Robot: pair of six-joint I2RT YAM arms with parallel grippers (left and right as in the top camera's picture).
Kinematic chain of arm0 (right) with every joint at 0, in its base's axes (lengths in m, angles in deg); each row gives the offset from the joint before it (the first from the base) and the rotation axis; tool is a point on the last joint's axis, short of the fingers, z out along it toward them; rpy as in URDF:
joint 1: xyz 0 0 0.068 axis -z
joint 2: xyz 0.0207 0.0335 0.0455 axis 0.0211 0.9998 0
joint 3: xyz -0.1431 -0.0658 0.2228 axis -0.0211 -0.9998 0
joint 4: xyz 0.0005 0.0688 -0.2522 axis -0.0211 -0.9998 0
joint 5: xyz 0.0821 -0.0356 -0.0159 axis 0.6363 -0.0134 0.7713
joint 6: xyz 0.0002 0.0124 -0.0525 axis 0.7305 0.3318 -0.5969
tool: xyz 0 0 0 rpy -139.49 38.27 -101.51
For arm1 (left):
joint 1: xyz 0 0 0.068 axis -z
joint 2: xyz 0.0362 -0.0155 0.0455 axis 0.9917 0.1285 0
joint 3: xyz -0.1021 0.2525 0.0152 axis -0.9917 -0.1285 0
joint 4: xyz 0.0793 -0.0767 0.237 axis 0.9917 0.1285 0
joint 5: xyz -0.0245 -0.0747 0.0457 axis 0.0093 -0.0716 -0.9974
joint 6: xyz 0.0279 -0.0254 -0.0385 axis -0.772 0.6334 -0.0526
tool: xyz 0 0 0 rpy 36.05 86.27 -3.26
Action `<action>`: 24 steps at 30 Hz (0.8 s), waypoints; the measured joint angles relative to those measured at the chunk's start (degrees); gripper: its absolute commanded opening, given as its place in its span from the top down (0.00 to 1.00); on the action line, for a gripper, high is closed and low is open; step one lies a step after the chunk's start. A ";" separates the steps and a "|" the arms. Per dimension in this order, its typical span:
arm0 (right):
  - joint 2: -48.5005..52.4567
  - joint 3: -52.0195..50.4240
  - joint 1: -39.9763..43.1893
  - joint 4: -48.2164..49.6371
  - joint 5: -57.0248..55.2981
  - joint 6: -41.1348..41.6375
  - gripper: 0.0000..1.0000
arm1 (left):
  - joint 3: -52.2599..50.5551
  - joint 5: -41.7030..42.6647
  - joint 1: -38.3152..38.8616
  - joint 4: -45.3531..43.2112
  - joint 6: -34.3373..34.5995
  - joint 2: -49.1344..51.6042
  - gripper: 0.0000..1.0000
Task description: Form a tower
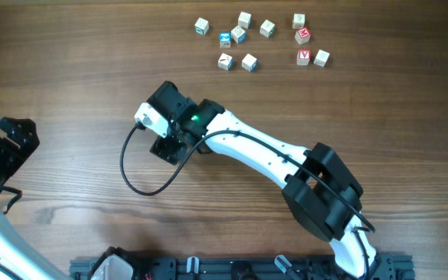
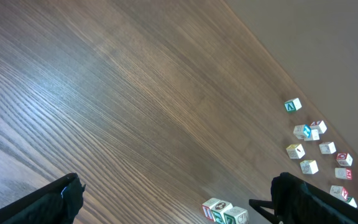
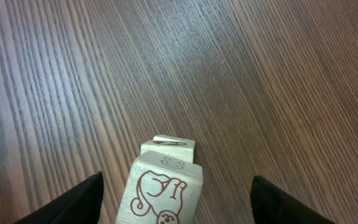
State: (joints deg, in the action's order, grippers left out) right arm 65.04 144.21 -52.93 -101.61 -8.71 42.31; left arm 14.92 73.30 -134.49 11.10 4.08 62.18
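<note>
**A:** Checking the right gripper (image 3: 178, 180) first: its fingers (image 3: 79, 202) are standing apart, straddling the top cube of the tower (image 3: 163, 186). Bare desk (image 3: 229, 74) is showing in both gaps, so nothing is being gripped.

**B:** Where is the tower sitting?

**A:** It is standing on the desk left of centre, directly under the right gripper, and the overhead view is hiding it beneath the wrist. The top cube is showing a red line drawing, and pale cube edges are peeking out below it. The loose letter cubes (image 1: 249, 62) are lying well apart from it, toward the far edge.

**B:** And the left gripper (image 1: 6, 144)?

**A:** It is resting at the desk's left edge, fingers fully spread, holding nothing.

**B:** What is mattering most for this step?

**A:** Centring, in my judgement. The top cube is sitting nearer one finger than the other, so closing now would be pushing it sideways before the second finger arrives. I am recommending shifting the wrist until the gaps match, then moving only vertically and slowly. The stack is narrow and is probably tipping easily under any sideways nudge.
</note>
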 measured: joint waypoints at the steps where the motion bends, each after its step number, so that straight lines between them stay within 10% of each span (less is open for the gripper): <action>1: 0.00 0.00 0.00 0.02 0.00 -0.02 0.30 | 0.00 0.00 0.00 -0.02 -0.02 0.00 0.00; 24: 0.00 0.00 0.02 0.11 0.00 -1.55 0.51 | 0.00 0.00 0.00 0.00 0.00 0.00 0.00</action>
State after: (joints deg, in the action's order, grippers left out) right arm 65.04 144.21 -52.91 -101.50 -8.71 40.76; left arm 14.92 73.30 -134.49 11.10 4.08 62.18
